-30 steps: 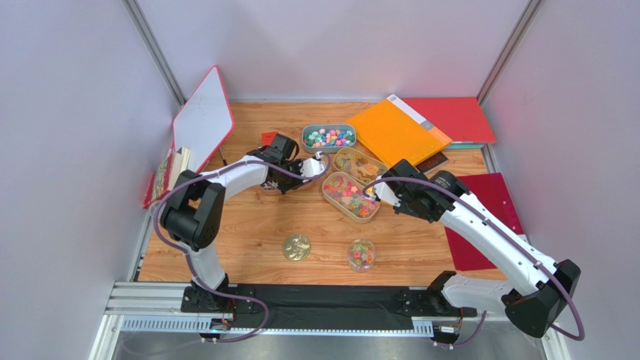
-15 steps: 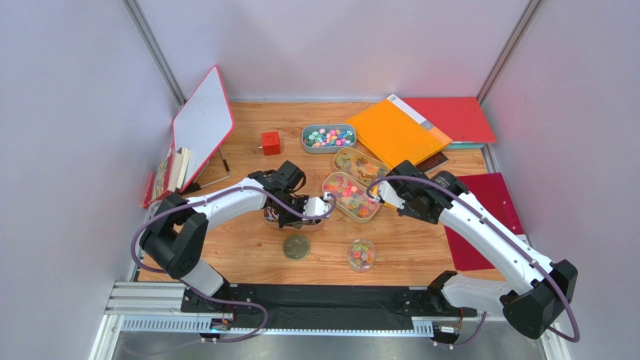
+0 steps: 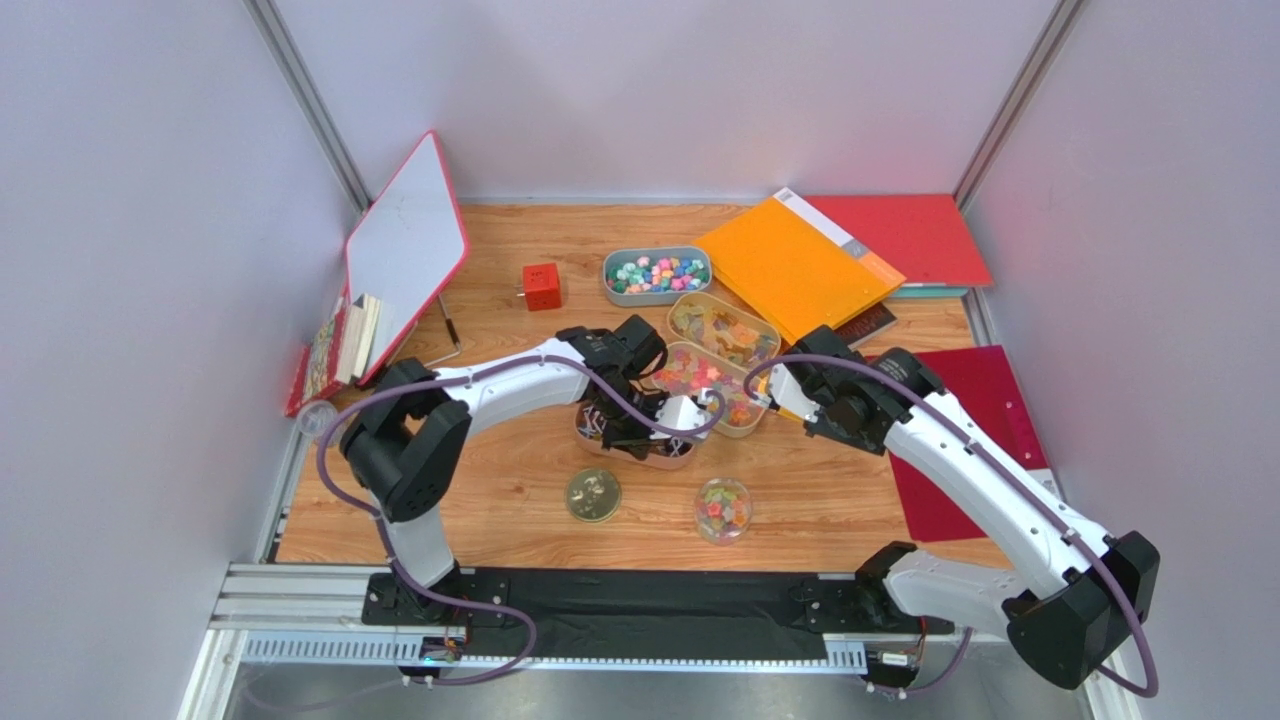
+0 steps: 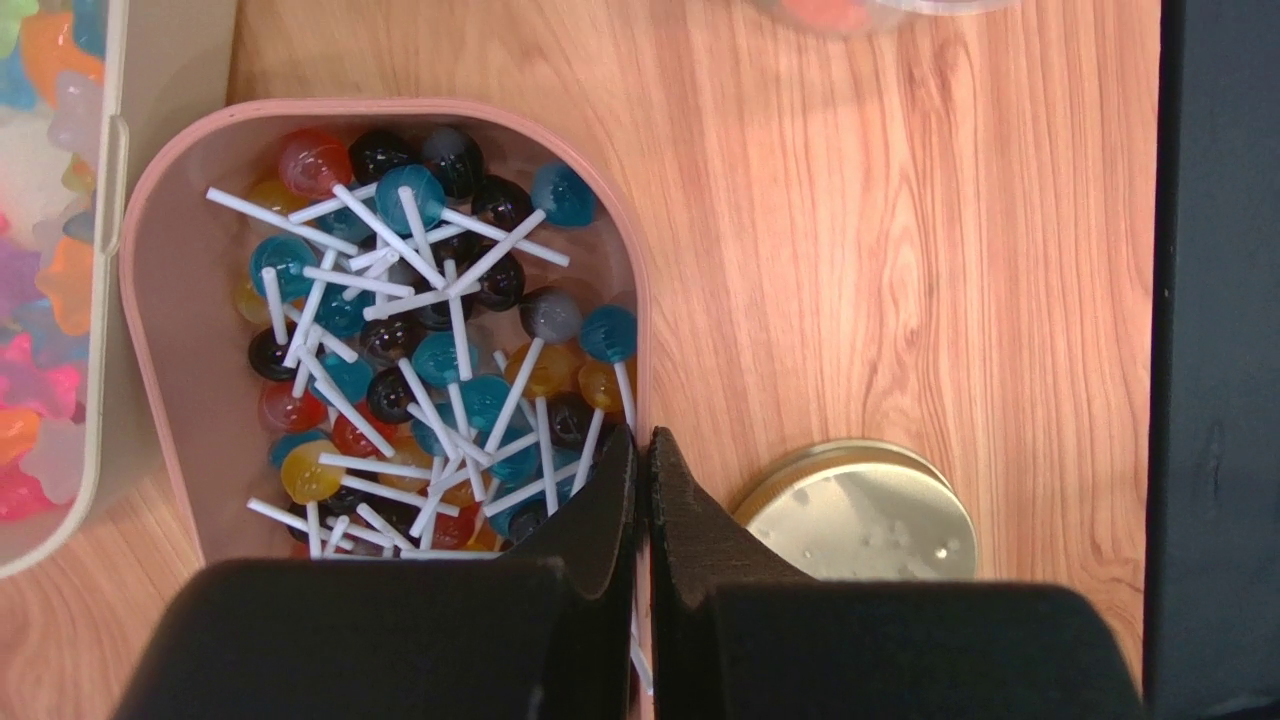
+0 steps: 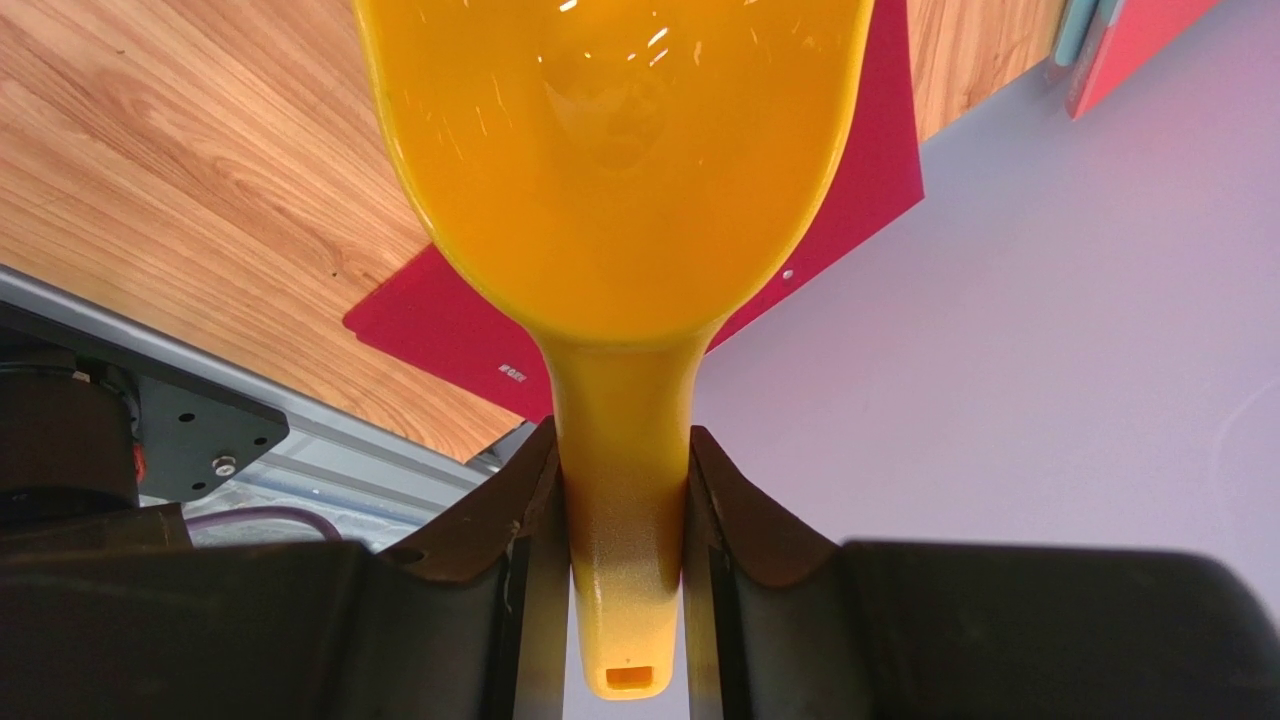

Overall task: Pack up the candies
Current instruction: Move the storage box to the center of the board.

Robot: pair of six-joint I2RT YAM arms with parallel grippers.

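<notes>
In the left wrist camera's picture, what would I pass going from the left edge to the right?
Cream tray of gummies → pink tray of lollipops → round gold lid → black strip.

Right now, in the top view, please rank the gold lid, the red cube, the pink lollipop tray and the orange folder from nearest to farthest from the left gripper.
1. Pink lollipop tray, its rim pinched by the left gripper.
2. Gold lid, nearer the arm bases.
3. Red cube, back left.
4. Orange folder, back right.
</notes>
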